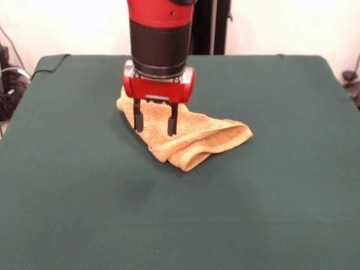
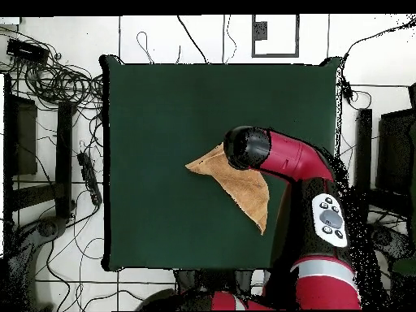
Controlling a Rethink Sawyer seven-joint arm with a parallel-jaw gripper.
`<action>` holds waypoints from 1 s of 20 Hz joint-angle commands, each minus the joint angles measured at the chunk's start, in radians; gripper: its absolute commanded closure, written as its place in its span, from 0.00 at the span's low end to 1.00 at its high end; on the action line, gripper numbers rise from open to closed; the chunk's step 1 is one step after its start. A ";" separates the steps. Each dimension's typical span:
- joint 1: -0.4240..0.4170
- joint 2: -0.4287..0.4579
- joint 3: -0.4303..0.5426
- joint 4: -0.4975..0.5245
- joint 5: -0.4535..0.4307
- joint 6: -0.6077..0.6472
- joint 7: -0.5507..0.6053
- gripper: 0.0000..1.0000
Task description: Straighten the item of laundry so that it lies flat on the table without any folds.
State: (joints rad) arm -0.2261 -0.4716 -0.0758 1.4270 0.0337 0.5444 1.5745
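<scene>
The item of laundry [image 1: 197, 140] is an orange-tan towel lying folded over on itself on the green table [image 1: 84, 197], with a thick rolled edge at its near side. My gripper [image 1: 156, 128] points straight down over the towel's left part. It is open, and its two black fingers [image 1: 138, 118] stand apart with their tips above the cloth. From overhead the towel [image 2: 244, 191] shows as a folded triangle on the table [image 2: 162, 122], and the arm's wrist [image 2: 246, 148] covers the towel's top corner and hides the fingers.
Tangled cables [image 2: 57, 81] and black stands [image 2: 65, 154] lie beyond the table's left edge in the overhead view. Dark equipment [image 2: 364, 146] stands off its right edge. A white wall [image 1: 281, 28] rises behind the table's far side.
</scene>
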 commanded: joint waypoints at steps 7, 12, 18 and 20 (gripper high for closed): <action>0.051 0.150 0.006 0.001 0.081 -0.091 0.291 0.00; 0.071 0.168 -0.007 -0.005 0.104 -0.098 0.299 0.00; 0.101 0.176 -0.022 0.004 0.150 -0.102 0.315 0.00; 0.111 0.172 -0.027 0.009 0.166 -0.094 0.320 0.00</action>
State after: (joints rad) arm -0.1778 -0.3419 -0.1413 1.4175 0.1257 0.4672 1.5747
